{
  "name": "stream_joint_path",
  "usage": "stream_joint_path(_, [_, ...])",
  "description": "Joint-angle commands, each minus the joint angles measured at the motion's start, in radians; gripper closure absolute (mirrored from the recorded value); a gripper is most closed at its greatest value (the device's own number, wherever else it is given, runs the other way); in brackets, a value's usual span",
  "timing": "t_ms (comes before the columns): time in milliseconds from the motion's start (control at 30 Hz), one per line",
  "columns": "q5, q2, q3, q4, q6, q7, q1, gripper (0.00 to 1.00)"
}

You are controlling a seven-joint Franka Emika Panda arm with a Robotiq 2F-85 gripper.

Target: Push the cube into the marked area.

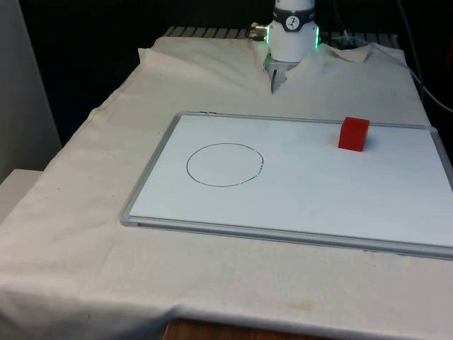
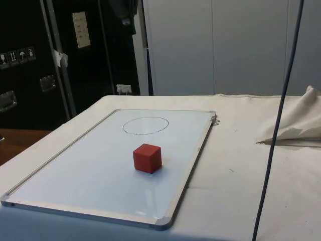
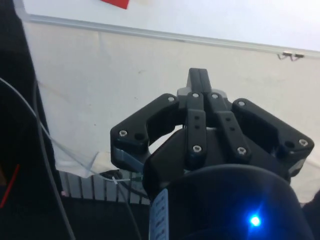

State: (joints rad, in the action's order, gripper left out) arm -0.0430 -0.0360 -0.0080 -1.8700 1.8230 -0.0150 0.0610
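A red cube [image 1: 353, 134] stands on a white whiteboard [image 1: 151, 173], near the board's far edge at the front view's right. A thin black circle [image 1: 225, 165] is drawn on the board's left half, well apart from the cube. From the side, the cube [image 2: 147, 157] sits nearer than the circle [image 2: 145, 125]. My gripper [image 3: 199, 74] hangs over the bare cloth beyond the board's framed edge, fingers pressed together with nothing between them. A corner of the cube [image 3: 115, 2] shows past that edge.
The board's grey frame [image 2: 196, 145] is slightly raised above the cloth. The robot's base [image 1: 292, 32] stands at the table's far end. A dark cable [image 2: 276, 125] hangs across the side view, and a cloth fold [image 2: 296, 125] rises by it.
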Motion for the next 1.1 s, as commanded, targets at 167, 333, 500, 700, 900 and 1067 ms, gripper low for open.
stream_joint_path(167, [-0.044,0.024,0.028,-0.056,0.061,-0.013,0.006,1.0])
stream_joint_path(333, [-0.067,0.034,0.045,-0.084,0.089,-0.017,0.009,1.0])
stream_joint_path(500, [-0.099,0.043,0.069,-0.117,0.127,-0.019,0.01,1.0])
stream_joint_path(700, [-0.13,0.051,0.096,-0.155,0.172,-0.022,0.012,1.0])
stream_joint_path(900, [-0.142,0.042,0.124,-0.179,0.218,-0.033,0.015,1.0])
stream_joint_path(1067, [-0.14,0.016,0.164,-0.2,0.28,-0.06,0.016,1.0])
